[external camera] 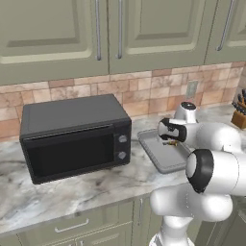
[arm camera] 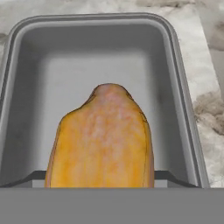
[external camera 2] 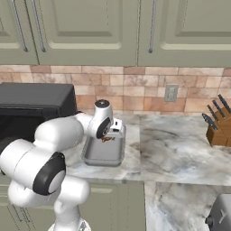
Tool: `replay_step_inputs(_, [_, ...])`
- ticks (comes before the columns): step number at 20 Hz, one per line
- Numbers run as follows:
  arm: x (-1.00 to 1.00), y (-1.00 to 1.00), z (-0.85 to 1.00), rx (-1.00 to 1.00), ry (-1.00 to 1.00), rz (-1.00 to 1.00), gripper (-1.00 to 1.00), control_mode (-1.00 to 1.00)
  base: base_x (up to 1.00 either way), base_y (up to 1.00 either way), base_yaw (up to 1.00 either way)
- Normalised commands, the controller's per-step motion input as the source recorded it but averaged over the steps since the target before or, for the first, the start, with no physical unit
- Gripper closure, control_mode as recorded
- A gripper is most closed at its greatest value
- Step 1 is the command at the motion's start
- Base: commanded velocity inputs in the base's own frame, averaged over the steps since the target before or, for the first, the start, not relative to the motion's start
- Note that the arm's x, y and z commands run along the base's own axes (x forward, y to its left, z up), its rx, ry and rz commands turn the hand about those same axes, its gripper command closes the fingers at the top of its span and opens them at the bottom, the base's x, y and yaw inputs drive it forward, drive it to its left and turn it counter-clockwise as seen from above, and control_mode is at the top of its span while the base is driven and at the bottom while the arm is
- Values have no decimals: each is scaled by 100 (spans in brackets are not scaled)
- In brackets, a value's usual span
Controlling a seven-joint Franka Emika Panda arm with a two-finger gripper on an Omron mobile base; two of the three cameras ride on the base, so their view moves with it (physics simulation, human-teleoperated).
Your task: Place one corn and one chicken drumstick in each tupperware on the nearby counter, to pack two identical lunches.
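My gripper is shut on a brown-orange chicken drumstick, which hangs just above the inside of a grey tupperware. The dark fingertips flank the drumstick's thick end. In the left base view the gripper hovers over the tupperware, which sits on the marbled counter right of the microwave. From the right base view the drumstick shows as a small brown piece under the hand, over the tupperware. The tray's floor is bare. The corn is out of view.
A black microwave stands on the counter just left of the tray, close to my arm. A wooden knife block sits at the far right against the brick backsplash. Olive cabinets hang overhead. A grey appliance pokes in at the lower right.
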Motion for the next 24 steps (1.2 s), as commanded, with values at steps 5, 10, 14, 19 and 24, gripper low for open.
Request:
replay_step_inputs(5, [8,0,-39,0,0,0,100,-100,0,0,0])
replay_step_inputs(10, [23,0,-14,0,0,0,100,-100,0,0,0])
replay_step_inputs(14, [33,0,-13,0,0,0,100,-100,0,0,0])
replay_step_inputs(19, [29,0,-19,0,0,0,100,-100,0,0,0])
replay_step_inputs(24, [10,0,-12,0,0,0,-100,-100,0,0,0])
